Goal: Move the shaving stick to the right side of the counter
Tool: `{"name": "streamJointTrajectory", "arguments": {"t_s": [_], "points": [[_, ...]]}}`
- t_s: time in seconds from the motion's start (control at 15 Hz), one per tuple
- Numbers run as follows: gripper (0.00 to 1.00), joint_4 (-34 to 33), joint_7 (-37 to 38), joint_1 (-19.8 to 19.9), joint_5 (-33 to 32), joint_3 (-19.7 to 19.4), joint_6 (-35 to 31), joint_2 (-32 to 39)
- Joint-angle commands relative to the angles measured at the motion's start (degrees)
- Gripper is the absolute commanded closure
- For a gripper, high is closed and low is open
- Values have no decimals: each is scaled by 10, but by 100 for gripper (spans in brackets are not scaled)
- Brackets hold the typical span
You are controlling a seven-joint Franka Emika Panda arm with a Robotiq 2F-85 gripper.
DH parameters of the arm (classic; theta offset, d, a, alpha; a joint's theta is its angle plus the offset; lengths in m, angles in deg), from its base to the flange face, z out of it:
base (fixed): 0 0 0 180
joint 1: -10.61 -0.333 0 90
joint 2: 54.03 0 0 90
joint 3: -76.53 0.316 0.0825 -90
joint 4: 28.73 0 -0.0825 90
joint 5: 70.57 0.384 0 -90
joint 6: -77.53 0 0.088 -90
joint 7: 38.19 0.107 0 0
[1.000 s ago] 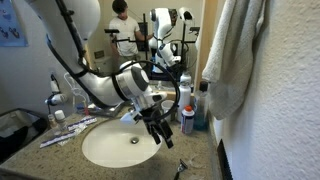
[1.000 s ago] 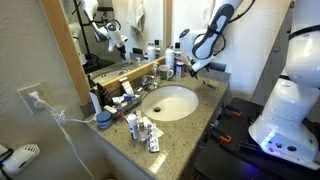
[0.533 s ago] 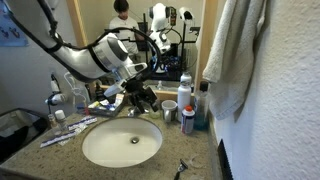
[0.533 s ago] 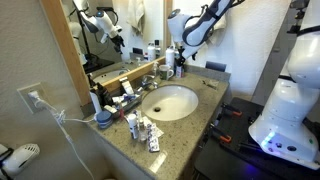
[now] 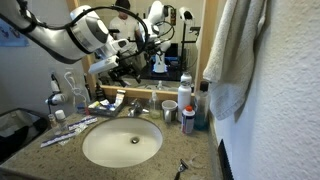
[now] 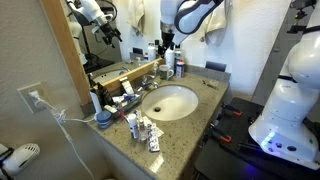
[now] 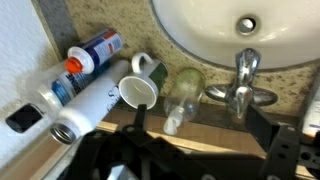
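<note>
The shaving stick [image 5: 181, 168] is a small dark stick lying alone on the speckled granite counter [image 5: 30, 152] by the front corner, right of the white sink [image 5: 120, 143]. In an exterior view it shows as a dark sliver [image 6: 209, 84] near the counter's far end. My gripper [image 5: 127, 63] is raised high over the back of the counter near the mirror, far from the stick, and also shows in an exterior view [image 6: 165, 43]. In the wrist view its dark fingers [image 7: 200, 123] are spread apart and hold nothing; the stick is out of that view.
Behind the sink stand a faucet [image 5: 130, 108], a white cup [image 5: 169, 108] and a spray can [image 5: 187, 118]. Toothbrushes and tubes [image 5: 70, 128] lie at the left. A towel [image 5: 235, 50] hangs at the right. Small bottles [image 6: 146, 131] stand at the counter's near edge.
My gripper has risen from low over the sink's right side, near the stick, up and left towards the mirror. The shaving stick has stayed on the counter.
</note>
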Motion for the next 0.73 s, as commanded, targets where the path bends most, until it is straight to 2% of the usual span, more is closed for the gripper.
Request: {"name": "streamJointTrajectory", "arguments": {"t_s": [0.0,0.13,0.33,0.53,0.67], "points": [[0,3,-145,-3,96,9,-55,-15],[0,4,-239,-8,177,13,-77,-15],[0,0,-345,-15,274,15,-71,-14],[0,-4,-407,-17,326,15,-59,-13],[0,-6,-418,-17,333,15,-55,-11]]}}
